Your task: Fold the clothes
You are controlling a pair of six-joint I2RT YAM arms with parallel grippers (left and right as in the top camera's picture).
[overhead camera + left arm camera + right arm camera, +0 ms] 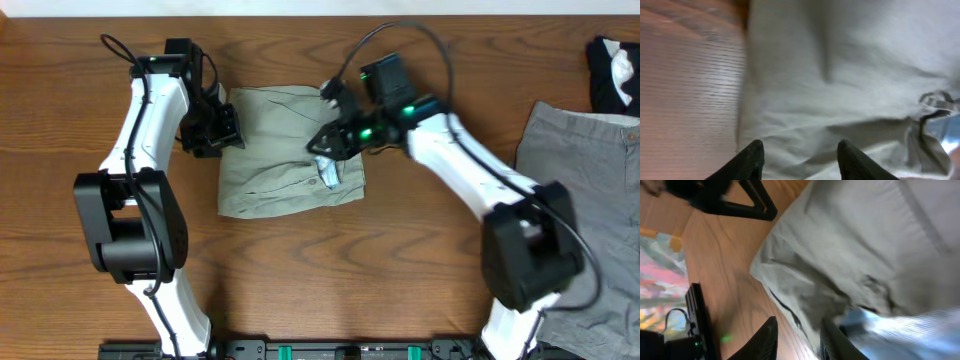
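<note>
Looking in from my side of the table [300, 280], the nearest stretch is bare wood grain between the two arms. Past that, around the middle and a little toward the back, the khaki-green shorts [280, 170] lie flat on the wood as a folded, roughly square bundle. The bundle is rumpled at its lower right, where a pale bluish-white patch of lining [329, 173] shows.

The left gripper [225, 130] sits at the bundle's left edge, up toward the far corner. On my left wrist feed its fingers [754, 159] stand well apart. Cloth is spread beneath and beyond them, and the fabric's edge and bare wood lie off to one side. I see nothing clamped between them.

The right gripper [322, 148] hangs over the right part of the bundle, pointing in at the cloth. On the right wrist feed its fingers [767, 340] are only narrowly parted. The edge of the shorts runs through the gap with wood on one side, and I can't make out any fabric pinched there.

Further right, well apart from the bundle, a pair of darker grey shorts [590, 200] lies spread along the table's right side. In the far right corner sits a small black-and-white garment [615, 75].
</note>
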